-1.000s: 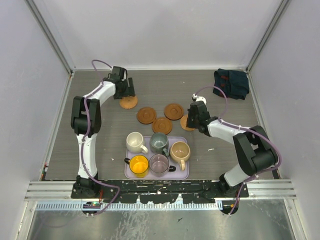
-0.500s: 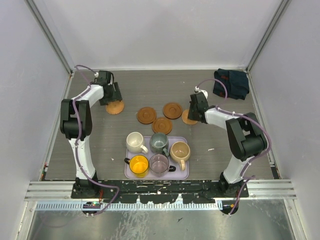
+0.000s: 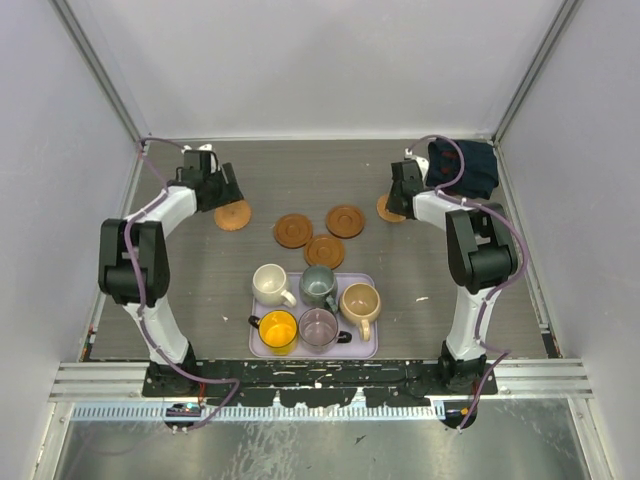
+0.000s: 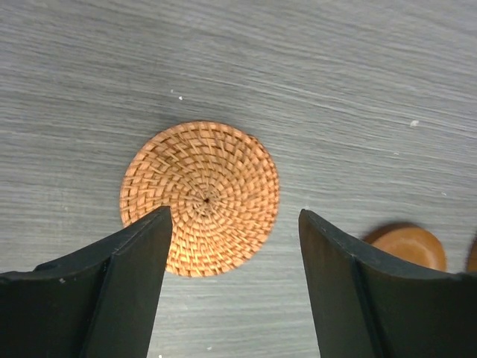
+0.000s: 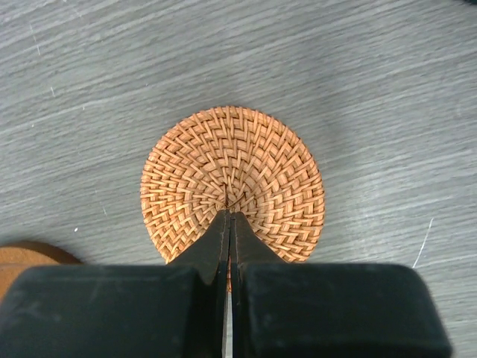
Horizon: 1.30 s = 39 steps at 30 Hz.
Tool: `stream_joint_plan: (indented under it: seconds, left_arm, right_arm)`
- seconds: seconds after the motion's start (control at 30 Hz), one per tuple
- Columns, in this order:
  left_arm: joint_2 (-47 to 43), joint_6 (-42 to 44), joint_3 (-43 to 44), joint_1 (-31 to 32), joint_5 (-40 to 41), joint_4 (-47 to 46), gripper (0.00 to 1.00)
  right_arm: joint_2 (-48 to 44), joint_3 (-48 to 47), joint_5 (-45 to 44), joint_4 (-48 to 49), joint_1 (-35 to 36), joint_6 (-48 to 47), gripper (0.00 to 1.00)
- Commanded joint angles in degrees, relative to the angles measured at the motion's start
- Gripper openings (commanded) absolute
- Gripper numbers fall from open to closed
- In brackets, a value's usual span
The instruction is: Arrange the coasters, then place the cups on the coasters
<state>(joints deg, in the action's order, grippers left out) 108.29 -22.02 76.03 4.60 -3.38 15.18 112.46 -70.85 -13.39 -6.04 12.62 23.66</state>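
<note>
Five round coasters lie across the table's middle: one far left (image 3: pixel 232 215), three in a cluster (image 3: pixel 293 230) (image 3: pixel 324 250) (image 3: pixel 346 221), and one on the right (image 3: pixel 388 209). My left gripper (image 3: pixel 222 190) (image 4: pixel 235 216) stands open just above the left coaster (image 4: pixel 200 195), holding nothing. My right gripper (image 3: pixel 403 195) (image 5: pixel 229 212) is shut, its joined tips resting on the middle of the right coaster (image 5: pixel 232 183). Five cups stand on the lavender tray (image 3: pixel 372 346): cream (image 3: pixel 270 284), grey-green (image 3: pixel 319 286), beige (image 3: pixel 360 301), yellow (image 3: pixel 277 328), purplish glass (image 3: pixel 319 327).
A dark blue folded cloth (image 3: pixel 463 165) lies at the far right corner, just behind the right gripper. Grey walls close in the table on three sides. Another coaster's edge (image 4: pixel 408 246) shows at the right of the left wrist view.
The left arm swung left and the leftmost coaster moved left with it; its jaws narrowed a little. The right gripper moved away from the bases, and the right coaster slid with it toward the cloth.
</note>
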Motion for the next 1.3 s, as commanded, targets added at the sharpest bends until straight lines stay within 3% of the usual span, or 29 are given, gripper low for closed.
stream_joint_plan:
  seconds: [0.0, 0.33, 0.43, 0.63, 0.77, 1.0, 1.27]
  left_arm:
    - [-8.8, 0.6, -5.7, -0.3, -1.2, -8.2, 0.68]
    - [-10.3, 0.3, -11.5, -0.3, -1.1, -8.0, 0.58]
    - [-8.5, -0.2, -10.7, -0.3, -1.3, -8.4, 0.47]
    - [-5.2, -0.4, -8.2, -0.2, -2.1, -8.2, 0.37]
    - [-3.3, -0.6, -7.2, -0.2, -0.9, -7.0, 0.22]
    - [0.0, -1.7, -4.8, -0.2, 1.0, -4.0, 0.05]
    - [2.2, -2.3, -0.9, -0.2, 3.7, 0.0, 0.03]
  right_arm:
    - [1.2, -2.2, -1.9, -0.6, -1.1, -1.6, 0.02]
    - [-3.2, 0.3, -1.9, 2.5, -1.3, -3.6, 0.02]
    - [-5.0, 1.2, -1.0, 3.5, -1.3, -4.2, 0.02]
    - [-9.2, 4.2, -0.7, 4.4, -1.3, -4.9, 0.02]
    - [-11.6, 7.0, -0.9, 5.3, -1.3, -5.4, 0.03]
    - [-10.6, 7.7, -1.7, 4.6, -1.3, -6.2, 0.03]
    - [-6.4, 4.2, 0.4, 4.6, -1.2, -6.8, 0.03]
